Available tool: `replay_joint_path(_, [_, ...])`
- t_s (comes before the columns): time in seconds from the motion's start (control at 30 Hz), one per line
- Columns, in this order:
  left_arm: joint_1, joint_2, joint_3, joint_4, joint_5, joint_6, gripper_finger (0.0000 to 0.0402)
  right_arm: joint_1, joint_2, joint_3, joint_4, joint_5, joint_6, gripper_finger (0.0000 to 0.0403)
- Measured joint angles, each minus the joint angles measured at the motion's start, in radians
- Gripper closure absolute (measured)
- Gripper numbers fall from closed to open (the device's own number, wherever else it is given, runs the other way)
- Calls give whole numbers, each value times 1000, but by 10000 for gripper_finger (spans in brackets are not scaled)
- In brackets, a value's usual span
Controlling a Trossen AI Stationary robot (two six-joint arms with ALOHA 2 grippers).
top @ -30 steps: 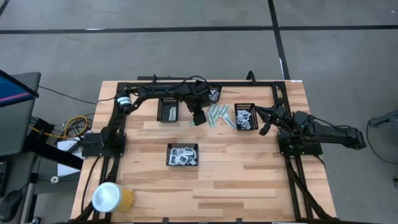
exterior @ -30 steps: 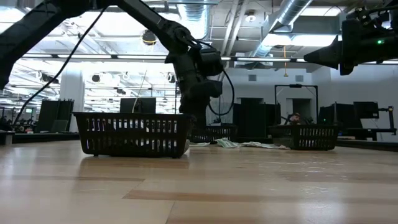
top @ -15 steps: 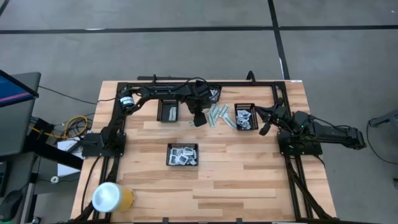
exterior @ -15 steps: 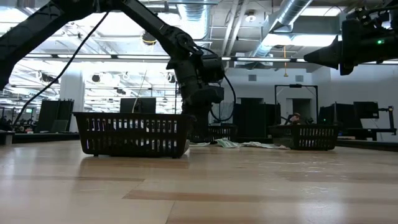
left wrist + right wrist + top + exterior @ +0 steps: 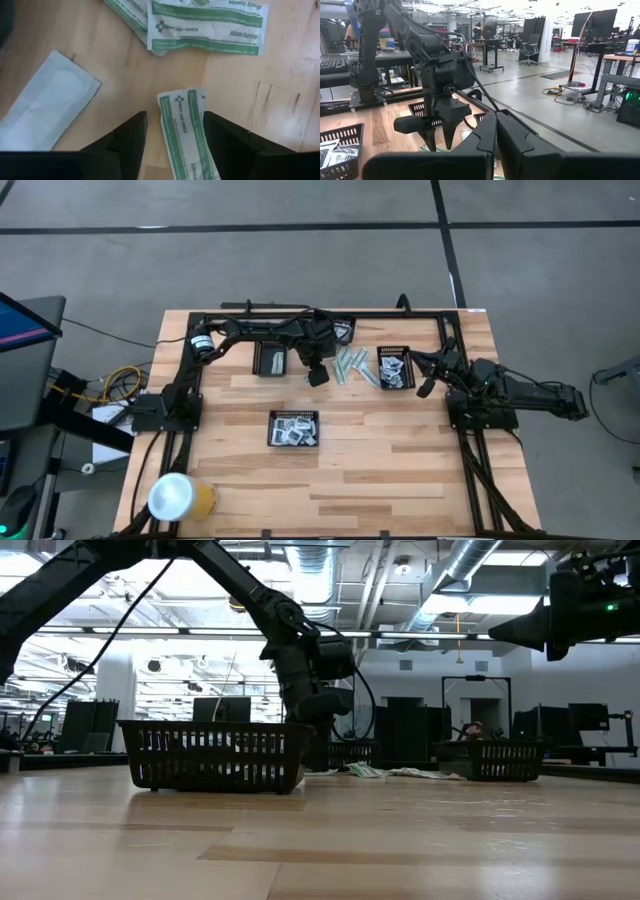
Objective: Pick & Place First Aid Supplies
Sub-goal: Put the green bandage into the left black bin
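**Left gripper straddles a bandage strip at the loose pile**

A slim pale strip with green print (image 5: pixel 187 131) lies flat on the light wooden table (image 5: pixel 400 470), at the edge of the loose pile of green-white strips (image 5: pixel 352 366). The left gripper (image 5: pixel 175 137) hangs just over it, fingers spread to either side, likely lined up for a pinch. A white flat sachet (image 5: pixel 47 107) lies beside the strip. Beyond the pile, the right gripper (image 5: pixel 496 131) waits, fingers pressed together and empty, near a black mesh tray (image 5: pixel 395 367) of sachets.
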Motion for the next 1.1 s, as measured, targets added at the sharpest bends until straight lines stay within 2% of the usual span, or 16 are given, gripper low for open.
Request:
replay_joint_path(0.23, [-4, 2, -3, 1, -6, 0, 221, 0, 0, 0, 0, 0, 0, 395])
replay_joint_path(0.4, [-4, 4, -4, 1, -10, 0, 251, 0, 0, 0, 0, 0, 0, 395])
replay_joint_path(0.77, [-4, 6, -5, 9, -43, -1, 388, 0, 0, 0, 0, 0, 0, 395])
replay_joint_path(1.1, [-7, -19, -10, 15, -70, -1, 397, 0, 0, 0, 0, 0, 0, 395])
